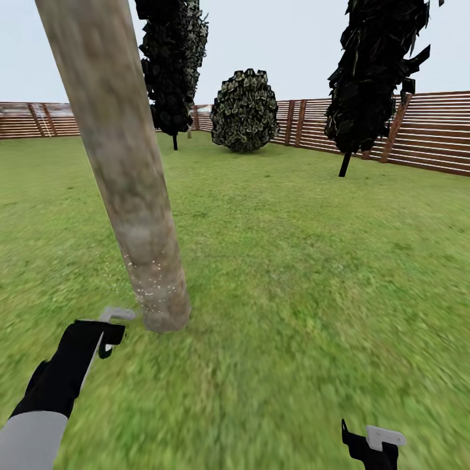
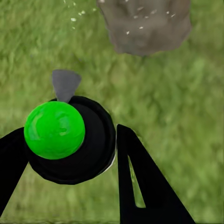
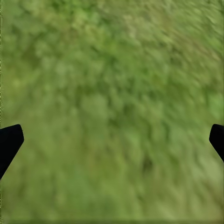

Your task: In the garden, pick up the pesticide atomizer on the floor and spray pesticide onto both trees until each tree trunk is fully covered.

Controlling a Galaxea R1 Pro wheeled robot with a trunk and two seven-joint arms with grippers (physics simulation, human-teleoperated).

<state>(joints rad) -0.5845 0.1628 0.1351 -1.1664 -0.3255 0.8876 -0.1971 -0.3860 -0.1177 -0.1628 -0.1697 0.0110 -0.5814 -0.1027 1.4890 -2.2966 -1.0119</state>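
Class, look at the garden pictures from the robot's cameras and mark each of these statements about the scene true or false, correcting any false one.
1. The left gripper is shut on the atomizer, which has a green top. True.
2. The right gripper holds a second sprayer. False: it is open over bare grass.
3. Pale specks dot the foot of the near tree trunk. True.
4. The round leafy bush stands right beside the near trunk. False: it is far off, by the wooden fence.
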